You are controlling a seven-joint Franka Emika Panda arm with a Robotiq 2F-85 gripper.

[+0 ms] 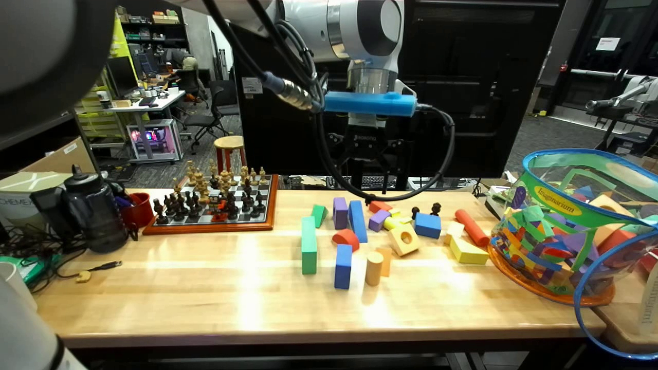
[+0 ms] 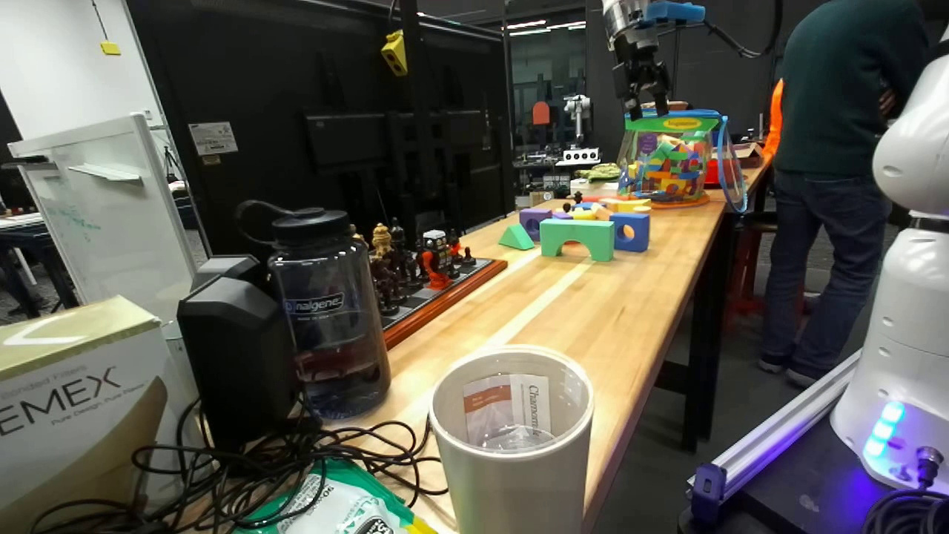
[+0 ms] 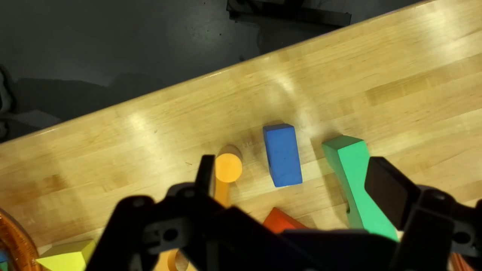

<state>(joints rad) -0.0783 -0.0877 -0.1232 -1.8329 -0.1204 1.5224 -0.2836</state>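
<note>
Far left in an exterior view: a pale cardboard box lettered CHEMEX point(image 1: 25, 198), then a dark see-through plastic bottle with a black lid point(image 1: 97, 221). Next along, a glossy red cup point(image 1: 139, 210), and just past that, a red-brown-bordered chessboard point(image 1: 211, 229) crowded with cream chess pieces point(image 1: 223, 181) and dark chess pieces point(image 1: 179, 206). Into the middle! Standing on the pale wooden tabletop point(image 1: 216, 288), a long green arch-shaped block point(image 1: 309, 246), with a green triangular wedge point(image 1: 319, 216) behind. Then, a little nearer the front edge, a blue rectangular block with a round hole point(image 1: 343, 266); behind, a red half-round block point(image 1: 346, 239). On to an orange cylinder point(image 1: 373, 269), upright on one end. And overhead, the black two-fingered gripper point(image 3: 292, 162): jaws spread wide, grasping nothing, hanging well apart from everything on the tabletop. In the wrist view, framed between those jaws yet down below, the blue rectangular block, with the orange cylinder near one jaw and the green arch near the other. Further right, a pale yellow block with a round hole point(image 1: 398, 245), close to a blue cuboid point(image 1: 427, 225); beyond, a long red cylinder point(image 1: 472, 227) lying on its side, with a yellow wedge-like block point(image 1: 469, 252) just nearer. Far right, a clear plastic bag with a green band and blue rim point(image 1: 558, 202), packed with many-coloured blocks point(image 1: 545, 246).
</note>
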